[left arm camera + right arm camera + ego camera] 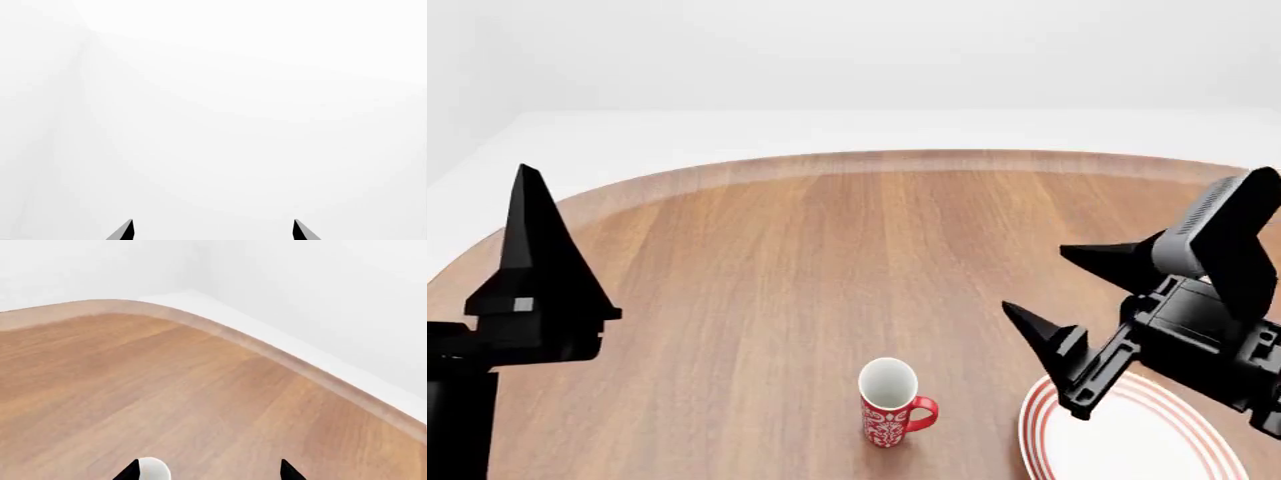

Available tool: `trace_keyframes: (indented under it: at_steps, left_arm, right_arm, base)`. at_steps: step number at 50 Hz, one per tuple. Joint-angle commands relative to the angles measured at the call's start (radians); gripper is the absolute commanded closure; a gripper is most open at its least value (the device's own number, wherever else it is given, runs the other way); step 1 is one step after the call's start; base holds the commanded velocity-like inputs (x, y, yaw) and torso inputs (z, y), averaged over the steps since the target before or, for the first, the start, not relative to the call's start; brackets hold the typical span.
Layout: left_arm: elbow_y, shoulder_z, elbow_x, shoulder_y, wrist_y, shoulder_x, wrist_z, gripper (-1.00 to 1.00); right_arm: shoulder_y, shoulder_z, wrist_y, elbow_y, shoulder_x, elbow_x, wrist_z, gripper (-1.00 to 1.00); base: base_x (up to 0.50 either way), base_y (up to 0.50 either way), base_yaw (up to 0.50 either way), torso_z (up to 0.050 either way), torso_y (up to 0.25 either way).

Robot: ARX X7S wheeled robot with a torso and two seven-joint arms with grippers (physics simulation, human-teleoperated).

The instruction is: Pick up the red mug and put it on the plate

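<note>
Round wooden table (827, 260) under plain white walls, seen from the head camera. Near the front edge, slightly right of centre: the red mug (890, 403), upright, white inside, white pattern on red, loop handle turned to the right. Just right of it, apart and not touching: the plate (1044, 440), white with red rings, partly cut off by the frame's near right corner and partly covered by the right arm.

Right gripper (1065, 292) hanging above the table, over the plate's left rim, to the right of and farther than the mug, fingers spread wide with nothing between them. In the right wrist view, a white rounded shape (152, 470) low between the two dark fingertips; too little showing to name it with certainty. Left gripper (527, 195) raised at the far left, pointing up, well apart from mug and plate; in its own wrist view two fingertips (125, 231) set apart against blank white wall, nothing held.

Step in hand, as a judgement: the approach before the pick, mug not yet grasped, nothing of the placing done. Next move likely for the right arm: shift left and nearer, descend until the fingers straddle the mug body, then close. Care called for with the handle on the right side and with the plate rim close by, so as not to tip the mug or nudge the plate.
</note>
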Motion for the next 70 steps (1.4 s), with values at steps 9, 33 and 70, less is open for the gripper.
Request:
trace_keyframes:
  at_steps: [9, 33, 70]
  left_arm:
    - [-0.004, 0.013, 0.007, 0.005, 0.010, -0.006, -0.002, -1.00]
    - [-0.007, 0.019, 0.005, 0.007, 0.020, -0.015, -0.010, -1.00]
    - [-0.002, 0.033, -0.007, -0.002, 0.015, -0.038, -0.036, -1.00]
  right_arm:
    - [-0.149, -0.043, 0.033, 0.151, -0.183, -0.017, -0.099, -1.00]
    - [-0.176, -0.028, 0.036, 0.161, -0.195, -0.015, -0.095, -1.00]
    - [-0.481, 0.054, 0.011, 0.627, -0.533, 0.146, -0.300, -1.00]
  base:
    - [0.00, 0.00, 0.00, 0.000, 0.000]
    - [0.00, 0.00, 0.00, 0.000, 0.000]
    - [0.00, 0.00, 0.00, 0.000, 0.000]
